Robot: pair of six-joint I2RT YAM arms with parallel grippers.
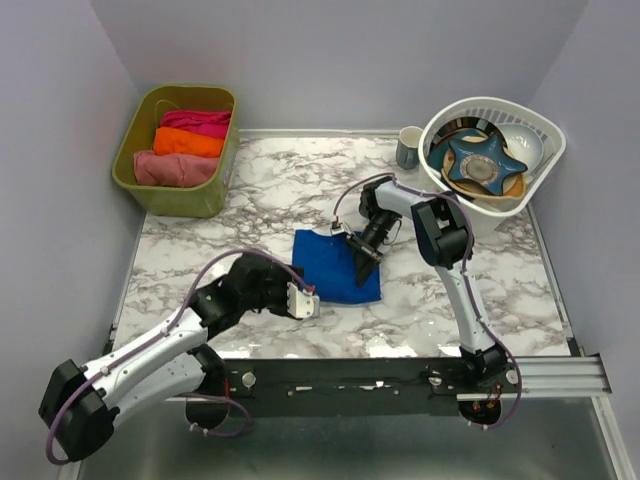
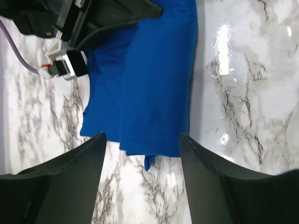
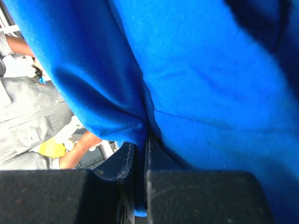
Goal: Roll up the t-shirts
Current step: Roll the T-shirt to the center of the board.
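One blue t-shirt (image 1: 335,265) lies folded flat mid-desk, pinched on one side and free on the other.
Your right fingers (image 3: 119,165) are clamped on a fold of cloth at the shirt's right edge. Your left fingers (image 2: 60,186) stand wide apart over its near-left edge, holding nothing. Bring the left down so both layers sit between the fingers before closing, level with the right-hand pinch. Then turn the two ends over together in small, even turns. Uneven pull would likely skew the roll or drag the shirt across the desk (image 1: 250,190).
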